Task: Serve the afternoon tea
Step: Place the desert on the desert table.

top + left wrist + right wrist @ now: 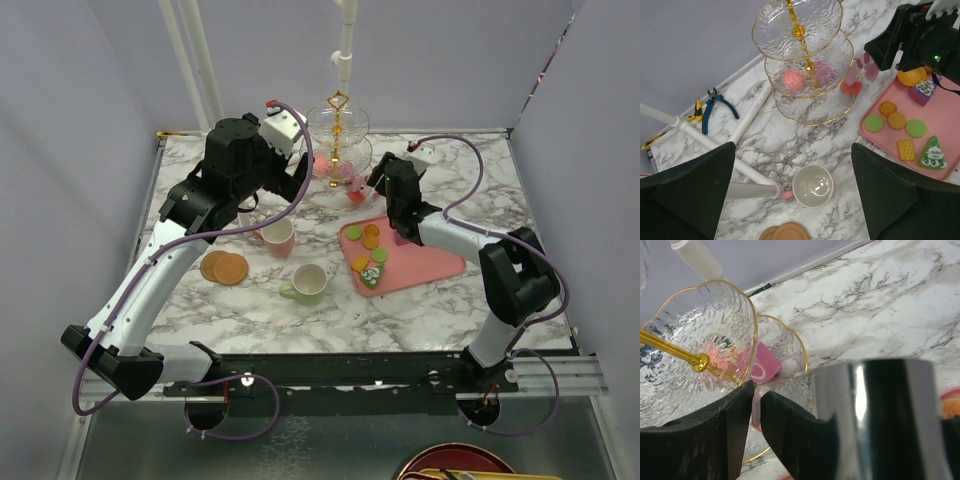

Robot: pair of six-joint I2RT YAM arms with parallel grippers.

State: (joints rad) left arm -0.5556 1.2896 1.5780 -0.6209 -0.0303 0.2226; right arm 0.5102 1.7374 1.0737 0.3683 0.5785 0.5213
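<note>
Flanking one three-tier stand (pixel 338 150) of clear rippled glass with gold rims and a gold stem, two arms (pixel 150 285) bend over a white, grey-veined marble bench (pixel 440 300). The stand is at the far middle. Two mugs stand upright near the centre, the pink mug (pixel 277 238) and the pale-green mug (pixel 308 284). Two round brown coasters (pixel 224 267) lie overlapping just to their left. One flat pink tray (pixel 425 262) lies on the right.

From the left wrist, the left end effector (pixel 792 150) gapes wide and empty above the pink mug, which is glossy white inside. The tray carries two green discs (pixel 872 123), two orange discs (pixel 897 120), one square cracker (pixel 906 149) and one green iced wedge (pixel 932 153). Two pink pieces (pixel 792 79) show through the stand's glass; which tier, I cannot tell. The right end effector (pixel 865 67) hangs at the stand's lowest rim, above a red piece (pixel 850 89).

From the right wrist, its dark fingers (pixel 790 440) stand narrowly apart with a pink sliver (pixel 756 410) in the gap; whether they grip it, I cannot tell. One pink square piece (pixel 762 367) rests in a scalloped tier.
</note>
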